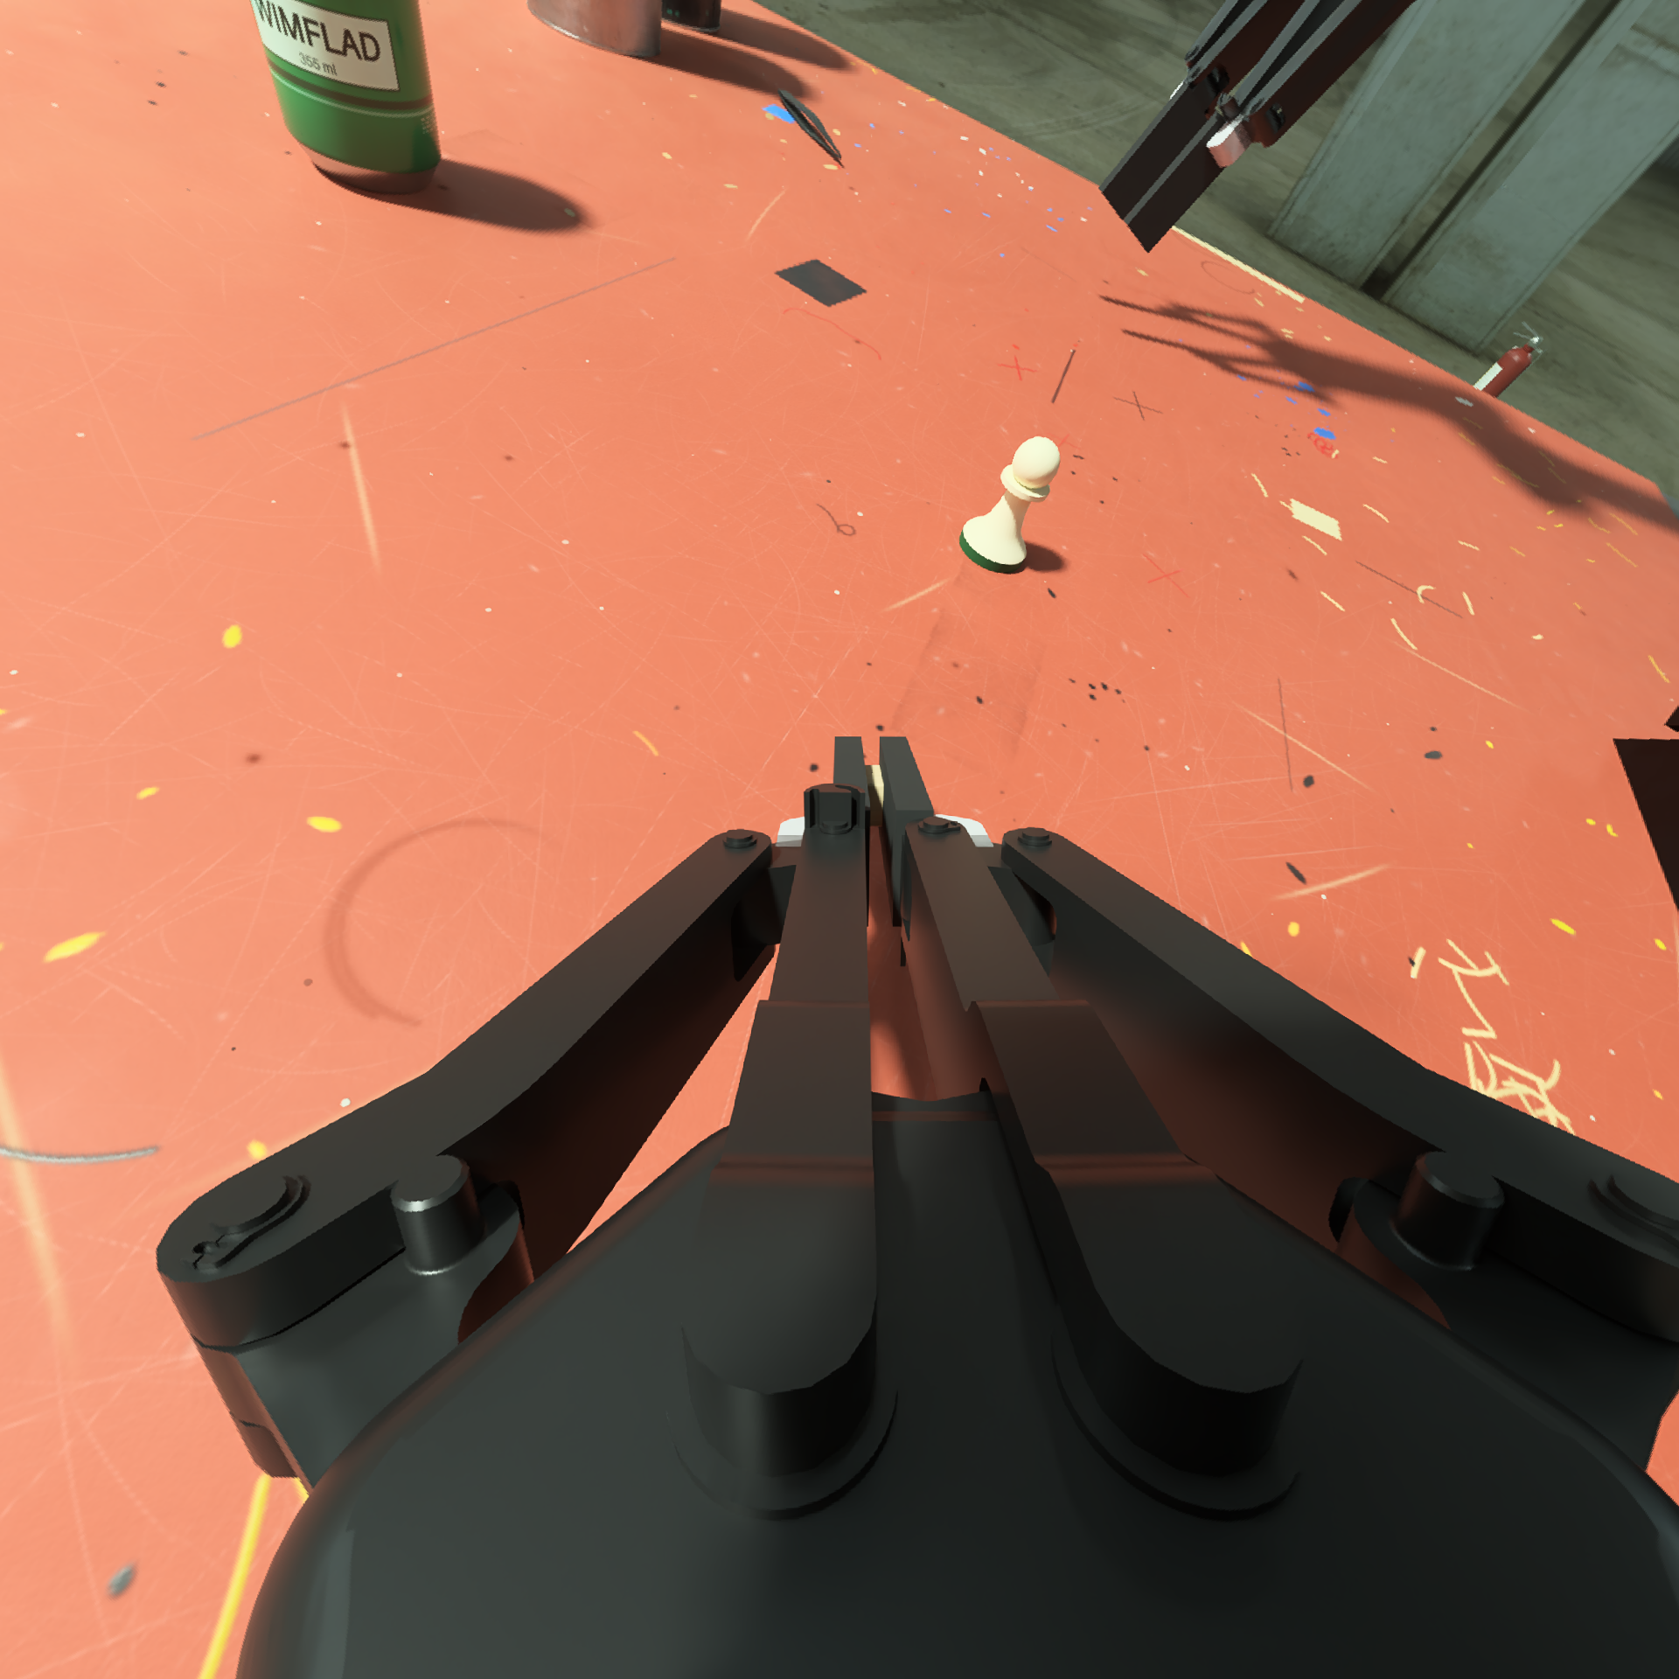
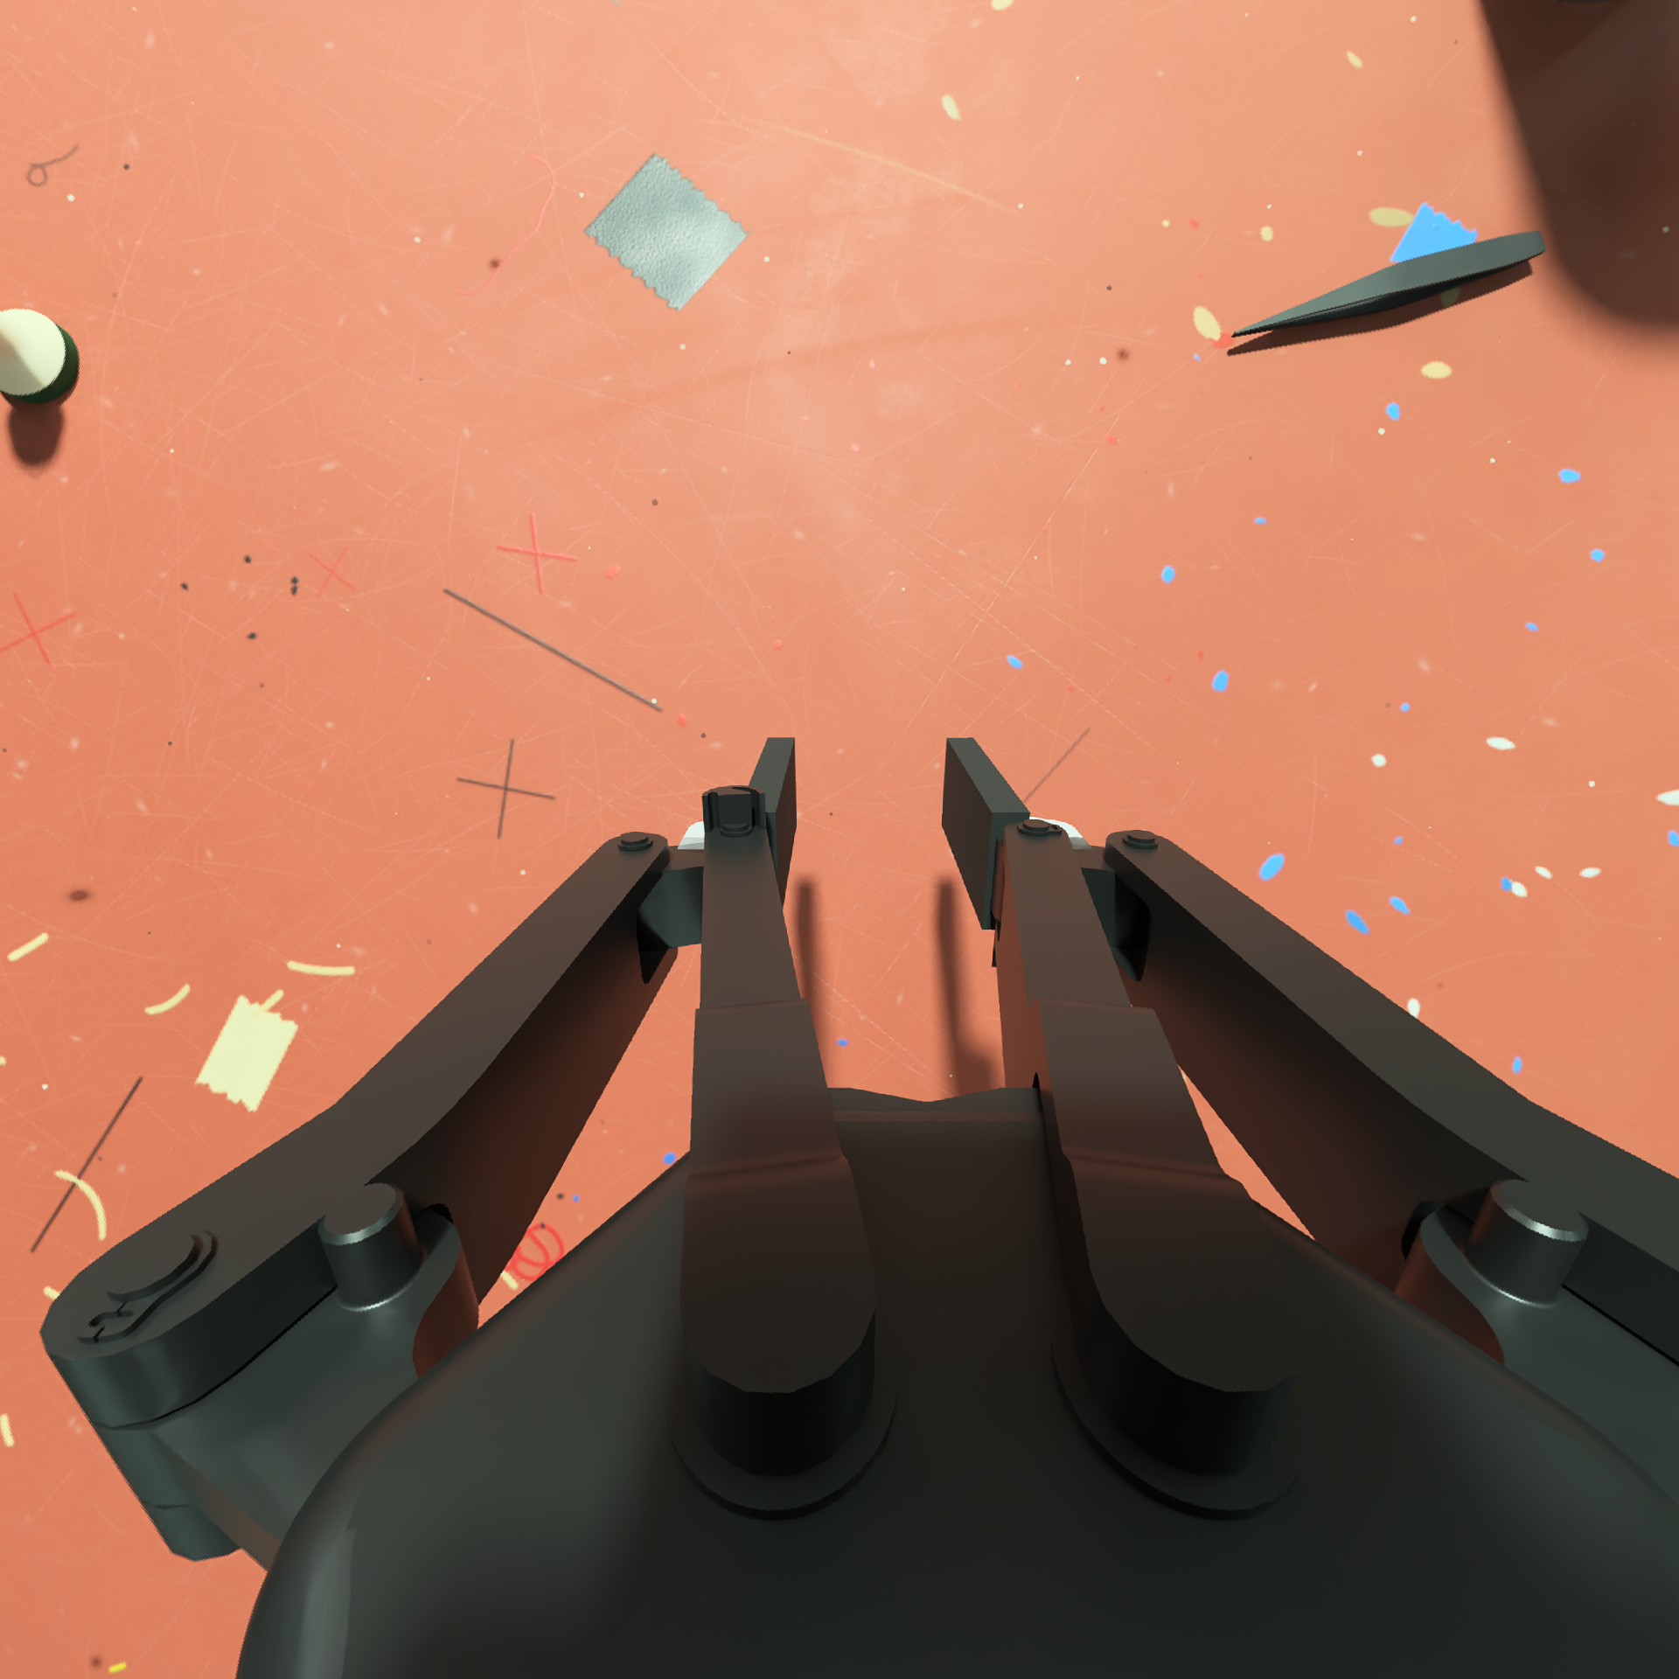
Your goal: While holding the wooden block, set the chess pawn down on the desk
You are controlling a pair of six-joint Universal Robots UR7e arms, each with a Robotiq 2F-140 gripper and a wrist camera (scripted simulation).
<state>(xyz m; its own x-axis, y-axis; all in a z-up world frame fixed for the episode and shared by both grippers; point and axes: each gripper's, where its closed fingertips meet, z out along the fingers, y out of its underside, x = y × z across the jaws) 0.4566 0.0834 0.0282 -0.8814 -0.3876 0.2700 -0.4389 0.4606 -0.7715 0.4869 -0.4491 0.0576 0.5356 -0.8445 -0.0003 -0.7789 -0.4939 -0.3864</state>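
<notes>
The cream chess pawn (image 1: 1008, 509) with a green felt base stands on the orange desk (image 1: 545, 545), apart from both grippers. It also shows at the left edge of the right wrist view (image 2: 32, 354). My left gripper (image 1: 872, 750) is shut on a thin pale wooden block (image 1: 877, 779); only a sliver of it shows between the fingers, a little above the desk and short of the pawn. My right gripper (image 2: 870, 754) is open and empty above the desk, to the right of the pawn. It also shows at the top right of the left wrist view (image 1: 1199, 136).
A green can (image 1: 350, 82) and a copper-coloured cylinder (image 1: 600, 23) stand at the far side. Black tweezers (image 2: 1381, 286) lie beyond the right gripper, near a flat grey patch (image 2: 668, 232). The desk edge (image 1: 1245, 263) runs along the right, with floor beyond. A dark object (image 1: 1658, 818) juts in at the right edge.
</notes>
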